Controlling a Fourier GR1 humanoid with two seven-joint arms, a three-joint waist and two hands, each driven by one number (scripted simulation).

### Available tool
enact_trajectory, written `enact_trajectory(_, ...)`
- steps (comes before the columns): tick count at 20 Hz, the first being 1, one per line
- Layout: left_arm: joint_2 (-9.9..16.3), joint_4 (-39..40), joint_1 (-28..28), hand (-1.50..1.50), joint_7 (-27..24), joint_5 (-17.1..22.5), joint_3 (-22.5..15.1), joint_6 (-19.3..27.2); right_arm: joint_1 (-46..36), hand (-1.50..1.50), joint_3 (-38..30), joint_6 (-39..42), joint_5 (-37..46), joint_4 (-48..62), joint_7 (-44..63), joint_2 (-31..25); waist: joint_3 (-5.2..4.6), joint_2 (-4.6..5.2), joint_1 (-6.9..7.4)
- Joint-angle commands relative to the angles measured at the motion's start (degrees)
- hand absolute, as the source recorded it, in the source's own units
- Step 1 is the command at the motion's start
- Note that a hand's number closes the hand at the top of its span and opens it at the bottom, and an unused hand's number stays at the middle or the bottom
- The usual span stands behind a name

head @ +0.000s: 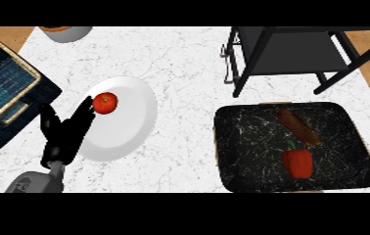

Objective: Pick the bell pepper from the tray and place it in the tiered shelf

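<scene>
The bell pepper [298,162] is lying untouched in the tray [239,146] while the left hand [63,133] is resting open-fingered, so reaching and grasping look next.

Tray's far edge: tiered shelf [292,53] stands just beyond.
Counter [180,58] middle: bare lane between plate [123,126] and tray [231,146].

White plate [127,126] left of centre, tomato [105,103] on its upper left. Bowl [66,32] at top left edge. Brown sausage-like item [298,126] at right. Marbled white surface [173,58].
</scene>
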Motion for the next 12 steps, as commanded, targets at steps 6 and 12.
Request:
enact_trajectory(6, -2.1, 1.3, 1.9, 0.00, -1.2, -1.7, 1.2, -1.3, -14.1, -1.50, 17.2, 3.0, 11.0, 3.8, 16.9, 3.4, -0.08, -0.05, -0.44)
enact_trajectory(12, -3.0, 2.7, 1.6, 0.00, -1.0, -2.7, 2.5, -2.2, -18.6, -1.50, 22.9, 4.7, 17.5, 8.7, 21.0, 9.0, -0.07, -0.10, -0.84)
